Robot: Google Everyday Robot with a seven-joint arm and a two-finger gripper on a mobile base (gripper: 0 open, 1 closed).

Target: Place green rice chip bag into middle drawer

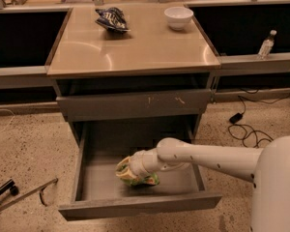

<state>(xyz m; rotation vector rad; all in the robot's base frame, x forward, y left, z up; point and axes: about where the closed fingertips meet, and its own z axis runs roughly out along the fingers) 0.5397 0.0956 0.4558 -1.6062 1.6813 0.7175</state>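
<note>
In middle drawer (135,206): gripper (126,169) at green rice chip bag (144,180), grip unclear; tan countertop (135,47) above.

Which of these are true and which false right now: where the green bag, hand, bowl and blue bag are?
1. The green bag is inside the open drawer. True.
2. The blue bag is in the drawer too. False: it lies on the cabinet top, left of the bowl.
3. The bowl stands on the cabinet top. True.
4. The hand hovers over the cabinet top. False: it is down in the open drawer, at the green bag.
</note>
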